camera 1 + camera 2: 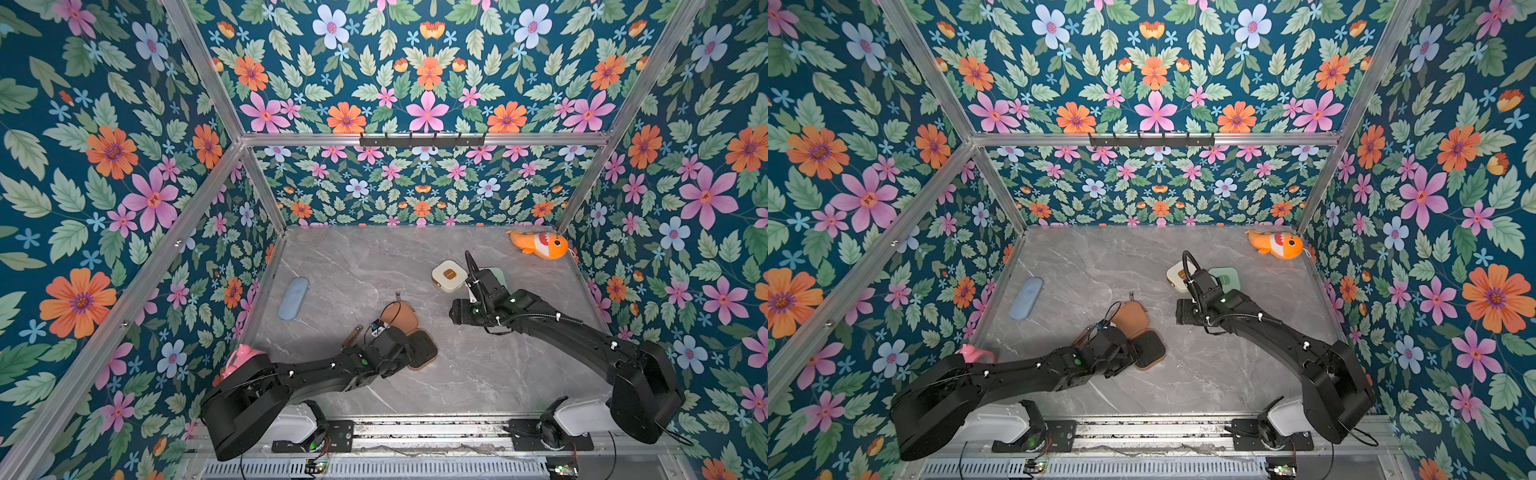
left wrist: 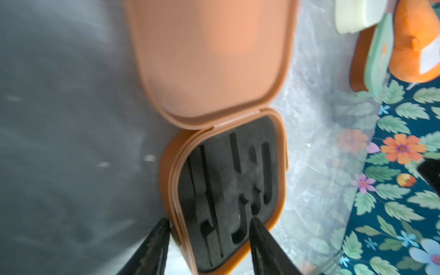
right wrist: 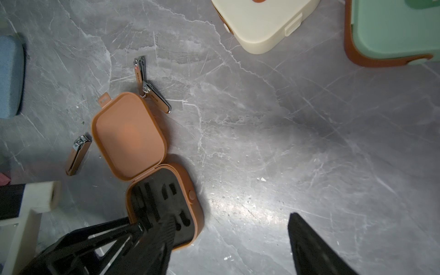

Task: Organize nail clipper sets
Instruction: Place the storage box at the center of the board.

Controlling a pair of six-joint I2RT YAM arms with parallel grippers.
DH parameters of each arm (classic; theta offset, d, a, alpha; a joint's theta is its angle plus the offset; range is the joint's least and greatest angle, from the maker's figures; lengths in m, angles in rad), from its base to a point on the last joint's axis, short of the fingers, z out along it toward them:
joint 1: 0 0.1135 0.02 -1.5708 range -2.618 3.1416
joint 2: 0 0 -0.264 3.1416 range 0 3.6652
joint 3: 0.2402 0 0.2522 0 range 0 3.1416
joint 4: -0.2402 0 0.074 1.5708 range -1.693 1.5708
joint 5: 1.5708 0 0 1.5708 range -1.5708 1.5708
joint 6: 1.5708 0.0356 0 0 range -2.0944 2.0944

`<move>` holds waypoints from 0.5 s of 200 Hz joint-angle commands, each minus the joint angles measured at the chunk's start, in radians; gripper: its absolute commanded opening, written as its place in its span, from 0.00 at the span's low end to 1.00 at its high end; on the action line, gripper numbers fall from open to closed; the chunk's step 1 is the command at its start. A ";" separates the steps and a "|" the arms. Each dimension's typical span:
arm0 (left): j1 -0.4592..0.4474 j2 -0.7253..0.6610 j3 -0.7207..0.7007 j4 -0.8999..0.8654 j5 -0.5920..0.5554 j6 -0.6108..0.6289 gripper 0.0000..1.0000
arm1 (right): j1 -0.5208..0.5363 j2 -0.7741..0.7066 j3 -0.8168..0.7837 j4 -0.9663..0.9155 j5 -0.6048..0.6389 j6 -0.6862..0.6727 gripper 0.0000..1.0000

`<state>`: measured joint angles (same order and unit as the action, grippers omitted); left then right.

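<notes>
The open brown rounded-square plastic case lies mid-table on the grey marble tabletop. The left gripper, fingers spread, straddles its base wall over the black foam tray. The right gripper hovers nearby, spread and empty.

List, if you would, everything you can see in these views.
brown case: one, brown, open, centre
cream case: one, cream, shut, right half
mint green case: one, mint, beside cream case
nail clippers: three, metal-brown, around brown case
oblong case: one, pale blue, left side
fish toy: one, orange, far right corner
pink object: one, pink, near left corner
hook rack: one, black, back rail
table: one, grey marble
left gripper: one, black, open at brown case
right gripper: one, black, open over table
</notes>
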<state>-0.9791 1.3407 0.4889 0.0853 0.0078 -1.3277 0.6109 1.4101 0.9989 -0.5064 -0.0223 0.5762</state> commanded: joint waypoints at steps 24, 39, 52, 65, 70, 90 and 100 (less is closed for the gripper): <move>-0.029 0.026 0.088 -0.010 0.014 0.053 0.57 | -0.001 -0.029 -0.002 -0.021 0.030 0.024 0.82; -0.031 -0.004 0.133 -0.117 -0.022 0.096 0.57 | -0.003 -0.046 0.001 -0.041 0.048 0.031 0.92; -0.029 -0.037 0.180 -0.235 -0.064 0.148 0.58 | -0.012 -0.062 -0.001 -0.055 0.052 0.037 0.99; -0.019 -0.069 0.229 -0.351 -0.117 0.211 0.60 | -0.033 -0.080 -0.007 -0.064 0.046 0.054 1.00; -0.008 -0.077 0.245 -0.392 -0.129 0.242 0.61 | -0.042 -0.088 -0.012 -0.061 0.045 0.061 1.00; 0.093 -0.114 0.279 -0.513 -0.130 0.372 0.63 | -0.057 -0.145 -0.061 -0.008 0.045 0.077 1.00; 0.164 -0.134 0.284 -0.554 -0.119 0.448 0.64 | -0.058 -0.183 -0.099 0.046 0.024 0.076 1.00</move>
<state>-0.9161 1.2373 0.7570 -0.2451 -0.0742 -1.0889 0.5556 1.2877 0.9546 -0.5343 0.0120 0.6258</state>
